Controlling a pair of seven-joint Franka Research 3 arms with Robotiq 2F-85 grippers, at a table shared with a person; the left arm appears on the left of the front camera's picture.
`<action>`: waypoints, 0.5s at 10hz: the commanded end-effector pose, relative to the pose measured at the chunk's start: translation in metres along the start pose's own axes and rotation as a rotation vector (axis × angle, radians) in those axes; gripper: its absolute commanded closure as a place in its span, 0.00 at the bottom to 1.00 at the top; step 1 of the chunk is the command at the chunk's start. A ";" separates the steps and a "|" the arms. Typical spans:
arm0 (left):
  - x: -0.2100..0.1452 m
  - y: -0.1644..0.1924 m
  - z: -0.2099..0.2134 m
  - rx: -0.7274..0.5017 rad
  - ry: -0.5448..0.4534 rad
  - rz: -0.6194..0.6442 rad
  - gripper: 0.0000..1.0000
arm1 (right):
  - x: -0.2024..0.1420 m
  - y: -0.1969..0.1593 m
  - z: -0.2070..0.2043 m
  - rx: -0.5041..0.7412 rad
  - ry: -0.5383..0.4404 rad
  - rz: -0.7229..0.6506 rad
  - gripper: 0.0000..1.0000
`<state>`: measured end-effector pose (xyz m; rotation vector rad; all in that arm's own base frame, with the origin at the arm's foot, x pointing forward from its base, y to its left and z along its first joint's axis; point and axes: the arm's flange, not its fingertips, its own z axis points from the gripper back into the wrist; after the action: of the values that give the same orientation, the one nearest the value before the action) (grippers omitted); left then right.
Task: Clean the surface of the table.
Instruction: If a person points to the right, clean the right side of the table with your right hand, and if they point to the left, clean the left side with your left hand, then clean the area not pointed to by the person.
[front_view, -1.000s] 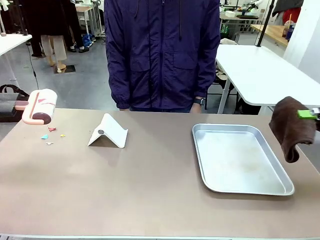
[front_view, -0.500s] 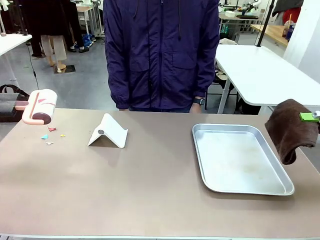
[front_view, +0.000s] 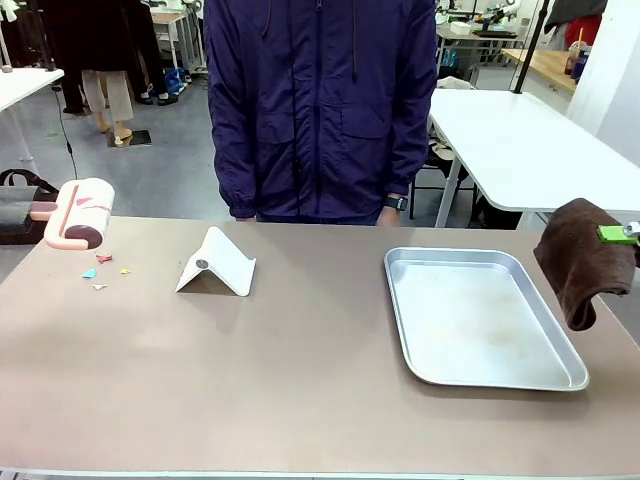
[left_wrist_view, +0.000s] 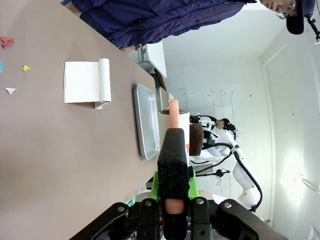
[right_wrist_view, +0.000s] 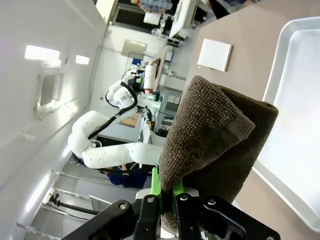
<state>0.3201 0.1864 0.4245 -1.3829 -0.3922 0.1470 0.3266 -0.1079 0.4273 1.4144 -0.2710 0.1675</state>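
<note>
Across the lower frame of the front view: table (front_view: 300, 390), taupe top. At the left edge, mid-height: pink lint roller (front_view: 80, 212), handle clamped between the jaws of the left gripper (left_wrist_view: 172, 170). At the right edge: brown cloth (front_view: 580, 262), hanging, pinched tight in the jaws of the right gripper (right_wrist_view: 167, 187). On the tabletop: coloured paper scraps (front_view: 103, 270) at left, white folded stand (front_view: 217, 265) left of centre, silver tray (front_view: 480, 315) at right.

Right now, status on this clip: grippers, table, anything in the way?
Left gripper shut on roller. Right gripper shut on cloth. Table has scraps at left end. Stand and tray in the way.
</note>
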 end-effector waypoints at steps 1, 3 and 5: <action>-0.003 -0.003 0.001 -0.010 0.004 -0.010 1.00 | 0.004 0.002 0.003 0.006 -0.008 0.015 0.90; -0.003 -0.003 0.001 -0.010 0.004 -0.010 1.00 | 0.004 0.002 0.003 0.006 -0.008 0.015 0.90; -0.003 -0.003 0.001 -0.010 0.004 -0.010 1.00 | 0.004 0.002 0.003 0.006 -0.008 0.015 0.90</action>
<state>0.3201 0.1864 0.4245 -1.3829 -0.3922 0.1469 0.3265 -0.1086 0.4272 1.4141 -0.2722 0.1659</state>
